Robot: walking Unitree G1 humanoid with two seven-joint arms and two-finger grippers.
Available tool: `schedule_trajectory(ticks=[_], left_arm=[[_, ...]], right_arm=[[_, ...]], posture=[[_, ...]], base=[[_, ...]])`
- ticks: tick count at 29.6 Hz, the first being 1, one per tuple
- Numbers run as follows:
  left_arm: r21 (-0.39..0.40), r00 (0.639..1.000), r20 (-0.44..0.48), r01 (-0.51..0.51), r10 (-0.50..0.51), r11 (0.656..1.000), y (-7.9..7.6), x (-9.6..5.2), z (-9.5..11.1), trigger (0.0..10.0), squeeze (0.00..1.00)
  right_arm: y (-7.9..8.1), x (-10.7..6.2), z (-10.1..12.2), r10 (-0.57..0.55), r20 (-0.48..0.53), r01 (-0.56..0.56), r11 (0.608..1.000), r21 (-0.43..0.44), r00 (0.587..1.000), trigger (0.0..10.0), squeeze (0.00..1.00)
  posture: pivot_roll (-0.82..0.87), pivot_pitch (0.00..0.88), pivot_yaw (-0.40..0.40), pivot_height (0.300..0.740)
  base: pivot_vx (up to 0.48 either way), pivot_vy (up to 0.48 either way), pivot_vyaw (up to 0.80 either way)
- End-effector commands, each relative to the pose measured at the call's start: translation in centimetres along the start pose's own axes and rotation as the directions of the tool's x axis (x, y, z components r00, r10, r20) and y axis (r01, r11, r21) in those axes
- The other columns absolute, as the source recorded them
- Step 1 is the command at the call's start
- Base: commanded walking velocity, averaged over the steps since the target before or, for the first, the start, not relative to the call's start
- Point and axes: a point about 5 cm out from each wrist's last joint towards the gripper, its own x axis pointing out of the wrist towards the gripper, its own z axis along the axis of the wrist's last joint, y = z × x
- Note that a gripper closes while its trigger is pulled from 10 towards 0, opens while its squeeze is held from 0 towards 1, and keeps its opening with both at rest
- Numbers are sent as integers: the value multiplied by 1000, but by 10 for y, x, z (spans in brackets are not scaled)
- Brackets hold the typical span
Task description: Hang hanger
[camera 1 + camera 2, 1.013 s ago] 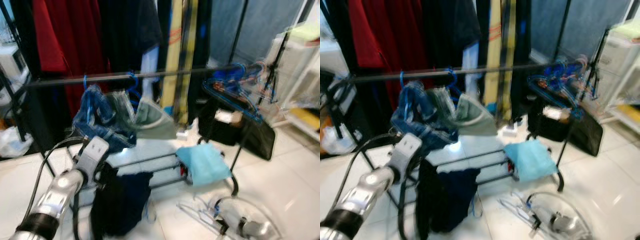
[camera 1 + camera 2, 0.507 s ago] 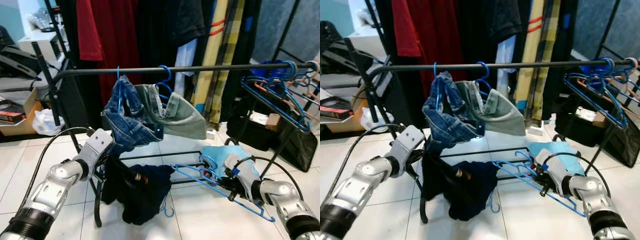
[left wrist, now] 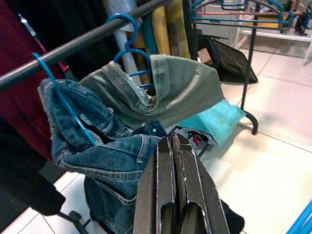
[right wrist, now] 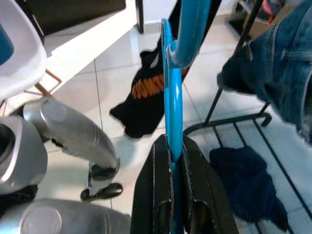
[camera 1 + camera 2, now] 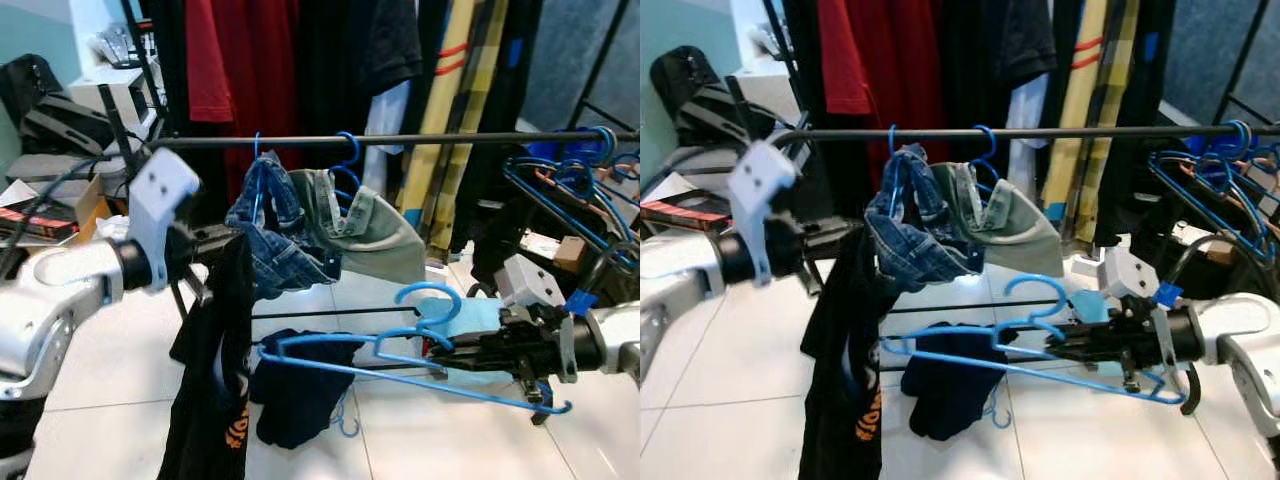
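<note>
**Hanger held level below the rail**

White floor tiles (image 5: 90, 340) run under a black rail (image 5: 440, 138) hung with jeans (image 5: 285, 245), a green garment (image 5: 385, 235) and spare blue hangers (image 5: 575, 175).

The right pincer (image 5: 455, 350) is pressed together on a blue hanger (image 5: 400, 362) just under its hook, holding it level, well below the rail and in front of the jeans. The left pincer (image 5: 225, 238) is closed on a black shirt (image 5: 215, 370), which hangs limp beside the hanger.

The hanger looks light, thin and stiff, and probably slippery. The neck seems the best place to grip it, leaving the hook free.

Half a second ago the hanger was tilted low near the floor and the shirt sagged lower. Both are now raised.
</note>
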Motion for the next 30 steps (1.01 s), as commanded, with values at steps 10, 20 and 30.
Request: schedule_trajectory(ticks=[10, 20, 30], left_arm=[[194, 940, -160, -268, 300, 944, 41, -10, -1, 10000, 0], [137, 970, -24, -235, 241, 962, 27, 15, 27, 10000, 0], [21, 967, 30, -255, 254, 967, 29, 27, 45, 10000, 0]], right_arm=[[-2, -25, 46, -162, -36, 156, 978, -137, 986, 10000, 0], [0, 4, 46, -197, -14, 193, 969, -156, 980, 10000, 0], [-9, 17, 48, -281, 2, 277, 948, -158, 960, 10000, 0]], posture=[[-101, 0, 30, 740], [-106, 0, 50, 740], [-109, 0, 53, 740]], base=[[0, 0, 0], [0, 0, 0], [0, 0, 0]])
